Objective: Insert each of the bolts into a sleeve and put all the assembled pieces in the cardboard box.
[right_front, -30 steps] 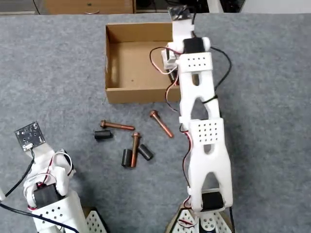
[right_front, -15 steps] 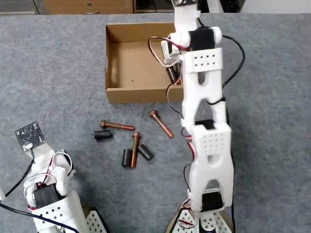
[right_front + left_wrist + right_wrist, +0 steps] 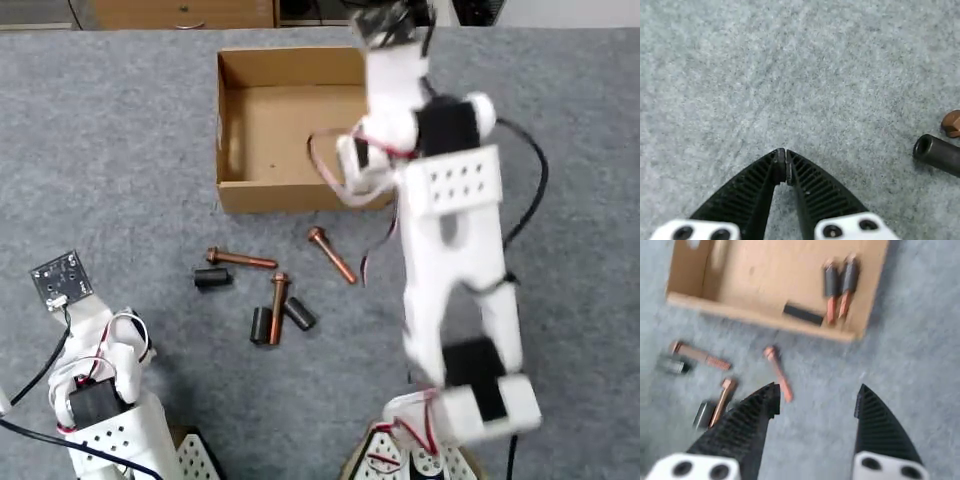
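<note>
The cardboard box (image 3: 765, 270) holds two assembled pieces (image 3: 839, 286) lying side by side near one wall. My right gripper (image 3: 817, 392) hangs open and empty above the carpet just outside the box's front wall. On the carpet lie three copper bolts (image 3: 240, 259) (image 3: 278, 305) (image 3: 332, 254) and three black sleeves (image 3: 211, 277) (image 3: 261, 325) (image 3: 299, 313). One bolt (image 3: 777, 372) lies just ahead of the right fingers. My left gripper (image 3: 781, 165) is shut on nothing, low over bare carpet, with a sleeve (image 3: 937, 152) and a bolt head (image 3: 952, 123) off to one side.
The right arm (image 3: 450, 230) stretches from the near edge up to the box (image 3: 280, 120) and covers its right end. The left arm (image 3: 95, 390) stays at the near left corner. Grey carpet covers the table; wooden furniture stands behind it.
The right arm has drawn back from inside the box and swung rightward, its gripper now open over the carpet in front of the box. The left arm has not moved.
</note>
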